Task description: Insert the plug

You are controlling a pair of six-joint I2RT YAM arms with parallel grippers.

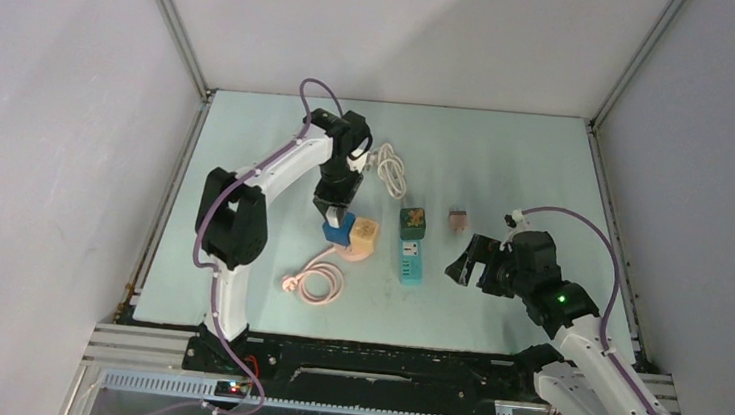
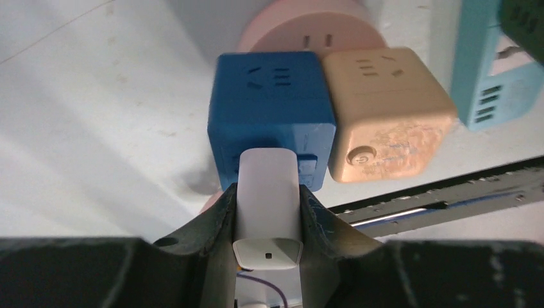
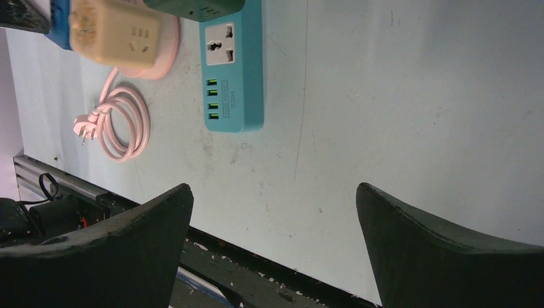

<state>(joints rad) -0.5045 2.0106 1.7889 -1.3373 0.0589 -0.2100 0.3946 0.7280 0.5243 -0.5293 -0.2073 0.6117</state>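
Note:
My left gripper (image 2: pixel 267 197) is shut on a white plug (image 2: pixel 267 186), whose front end meets the near side face of a blue cube socket (image 2: pixel 272 102). The prongs are hidden, so I cannot tell how deep they sit. From above, the left gripper (image 1: pixel 335 215) stands right over the blue cube (image 1: pixel 338 233), and a coiled white cable (image 1: pixel 394 170) lies apart on the table. A beige cube socket (image 2: pixel 385 109) touches the blue one on the right. My right gripper (image 1: pixel 471 262) hangs open over bare table, nothing between its fingers (image 3: pixel 154 224).
Both cubes sit on a pink round socket base (image 1: pixel 355 252) with a coiled pink cable (image 1: pixel 315 283). A teal power strip (image 1: pixel 411 260) with a green cube (image 1: pixel 412 221) at its far end lies to the right. A small pink block (image 1: pixel 458 218) lies beyond.

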